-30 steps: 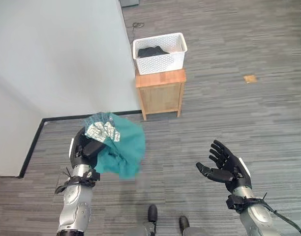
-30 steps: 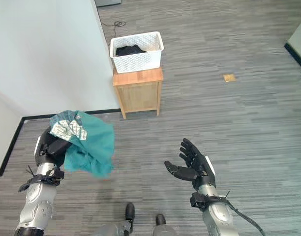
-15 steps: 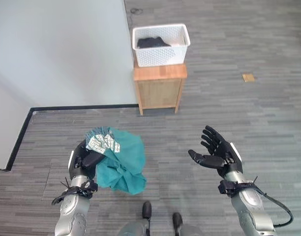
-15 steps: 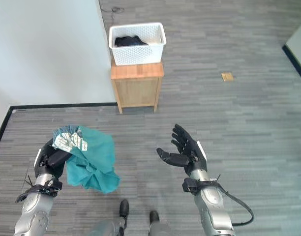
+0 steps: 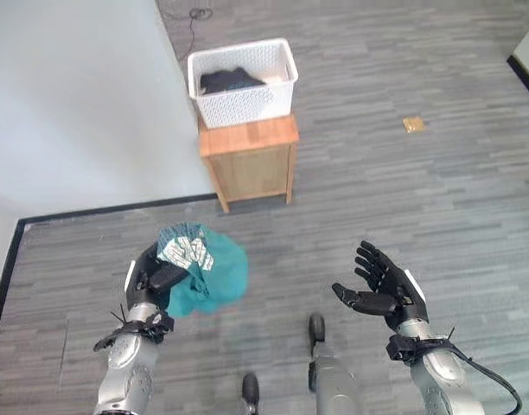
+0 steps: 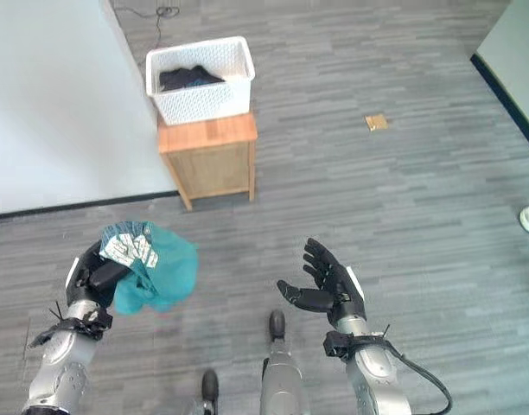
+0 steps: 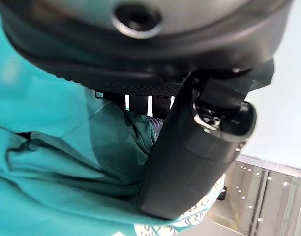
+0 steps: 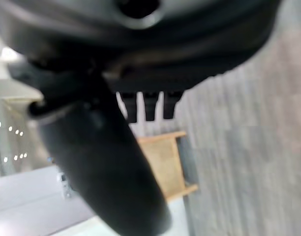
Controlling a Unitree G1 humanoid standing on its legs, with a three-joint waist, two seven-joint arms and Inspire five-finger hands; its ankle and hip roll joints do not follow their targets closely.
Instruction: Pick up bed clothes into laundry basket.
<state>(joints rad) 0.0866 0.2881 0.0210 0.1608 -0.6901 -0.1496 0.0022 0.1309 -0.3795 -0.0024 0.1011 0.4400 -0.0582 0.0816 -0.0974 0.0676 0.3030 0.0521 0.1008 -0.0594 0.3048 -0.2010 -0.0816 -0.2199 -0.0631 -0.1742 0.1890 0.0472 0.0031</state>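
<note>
The left hand (image 5: pixel 152 278) is clenched around a bunched teal cloth (image 5: pixel 214 278), which has a patterned white patch near the top; in the left wrist view the thumb presses into the teal folds (image 7: pixel 67 162). The cloth hangs clear of the grey floor (image 5: pixel 403 199), held at the robot's left front. The right hand (image 5: pixel 384 292) is released, palm facing inward with its fingers spread, holding nothing.

The white laundry basket (image 5: pixel 243 82) stands well ahead on a small wooden cabinet (image 5: pixel 250 160) beside the pale wall, and a dark garment (image 5: pixel 230 79) already lies in it.

The step in hand looks like the carry: the cloth is picked up but not yet delivered. The next move calls for closing the distance to the cabinet, lifting the left hand above the basket's rim, and letting go only once the cloth hangs over the opening, so trailing fabric does not catch on the edge.
</note>
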